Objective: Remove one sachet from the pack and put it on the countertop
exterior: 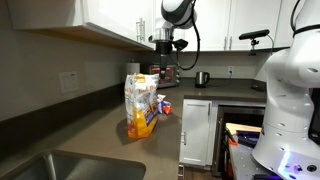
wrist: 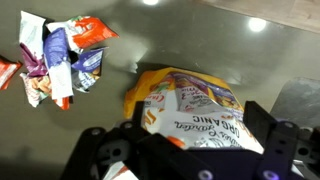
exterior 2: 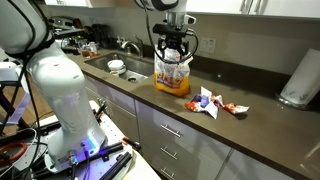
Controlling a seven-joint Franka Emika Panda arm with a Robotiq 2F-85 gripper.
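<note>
Going L to R in an exterior view: steel sink (exterior 2: 136,66) set in the tabletop (exterior 2: 265,120), w/ a small white bowl (exterior 2: 116,67) inside it; bowl's contents too small to tell; then the pack (exterior 2: 172,76), upright near the tabletop's middle, w/ the hand (exterior 2: 172,52) just in front of its top; then loose sachets (exterior 2: 212,101) lying flat on the tabletop just R of the pack, not touching it; paper-towel roll (exterior 2: 298,78) well apart at far R.

Wrist view shows the jaws spread wide either side of the pack, nothing gripped btwn them; so the hand is open, poised just in front of the pack's top. No view looks inside the pack, so how many sachets it holds can't be told.

Risks, as I judge them: pack is light, crinkly plastic, so closing on its wall instead of a sachet would lift or topple the whole thing; a sideways nudge could tip it toward the sink; the hand may pinch several sachets at once; a sachet could snag on the rim & drag the pack up w/ it.
</note>
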